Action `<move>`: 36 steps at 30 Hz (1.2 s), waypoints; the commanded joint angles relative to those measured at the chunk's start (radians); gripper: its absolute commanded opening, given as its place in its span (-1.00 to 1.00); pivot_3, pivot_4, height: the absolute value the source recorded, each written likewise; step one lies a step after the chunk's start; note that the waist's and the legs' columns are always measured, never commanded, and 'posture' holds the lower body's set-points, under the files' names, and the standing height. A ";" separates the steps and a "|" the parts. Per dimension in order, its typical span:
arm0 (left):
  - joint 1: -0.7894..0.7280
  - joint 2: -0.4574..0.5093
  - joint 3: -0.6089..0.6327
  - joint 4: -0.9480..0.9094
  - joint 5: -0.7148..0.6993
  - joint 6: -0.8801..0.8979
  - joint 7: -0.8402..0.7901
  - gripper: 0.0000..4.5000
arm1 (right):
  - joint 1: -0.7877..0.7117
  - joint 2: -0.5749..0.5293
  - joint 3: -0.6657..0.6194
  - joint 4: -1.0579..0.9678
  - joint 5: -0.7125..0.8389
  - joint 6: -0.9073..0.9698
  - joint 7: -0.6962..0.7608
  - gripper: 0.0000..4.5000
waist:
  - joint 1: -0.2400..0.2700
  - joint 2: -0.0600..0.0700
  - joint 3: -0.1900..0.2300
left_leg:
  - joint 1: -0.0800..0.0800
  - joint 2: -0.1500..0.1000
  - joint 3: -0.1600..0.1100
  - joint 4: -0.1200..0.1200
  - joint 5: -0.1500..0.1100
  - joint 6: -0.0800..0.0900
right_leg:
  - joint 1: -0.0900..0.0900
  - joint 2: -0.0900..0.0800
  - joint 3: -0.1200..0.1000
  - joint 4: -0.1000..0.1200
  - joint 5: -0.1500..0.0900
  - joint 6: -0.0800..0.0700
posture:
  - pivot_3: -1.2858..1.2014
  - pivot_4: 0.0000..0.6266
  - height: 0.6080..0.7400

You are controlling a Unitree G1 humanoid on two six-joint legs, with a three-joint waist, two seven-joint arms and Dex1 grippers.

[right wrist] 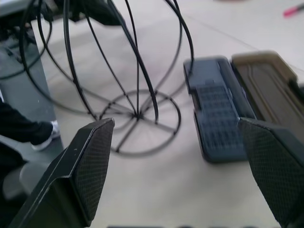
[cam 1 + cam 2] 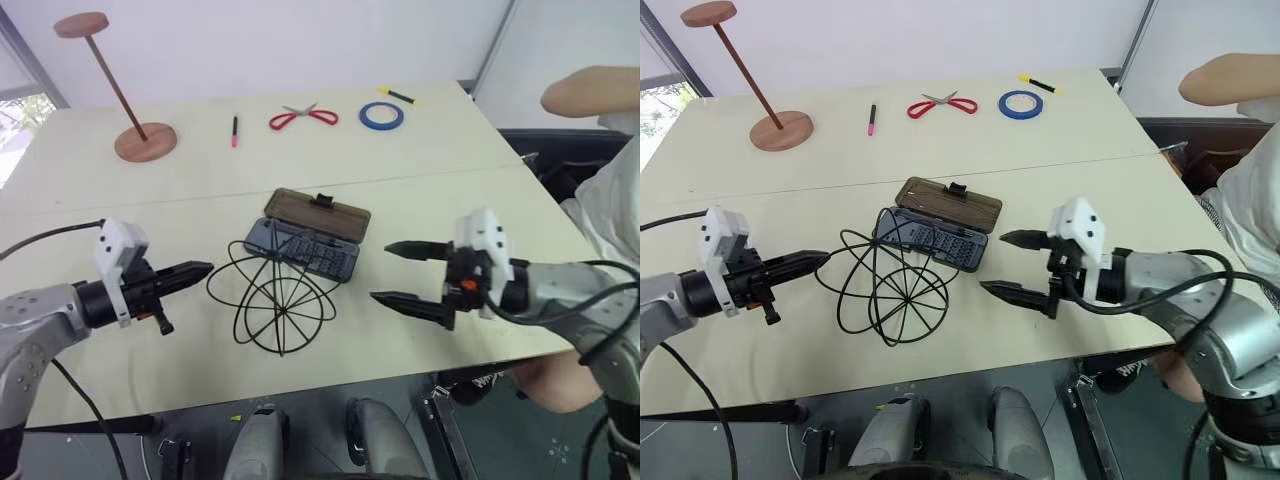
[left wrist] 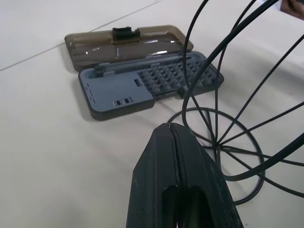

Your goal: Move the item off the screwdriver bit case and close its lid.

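Wire sphere frame leans over the bit case at its seven o'clock, lid flung back, so we spread our right gripper wide; left gripper pinched empty.

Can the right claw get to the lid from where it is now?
Probably yes. The right claw hangs open beside the case, and the lid lies flat behind the tray; the wire sphere is on the other side.

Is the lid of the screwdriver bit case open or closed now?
Open. The smoky-brown lid lies flat on the table behind the grey-blue tray, whose rows of bit slots are uncovered.
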 commanded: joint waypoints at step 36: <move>0.007 -0.013 -0.009 0.002 0.077 -0.058 0.012 -1.00 | -0.132 0.191 0.181 0.069 -0.130 -0.031 -0.032 -0.99 | -0.001 0.001 0.000 | -0.002 0.000 -0.001 0.000 0.000 0.000 | -0.001 0.000 -0.001 -0.001 0.000 0.000 | 0.03 -0.52 1.00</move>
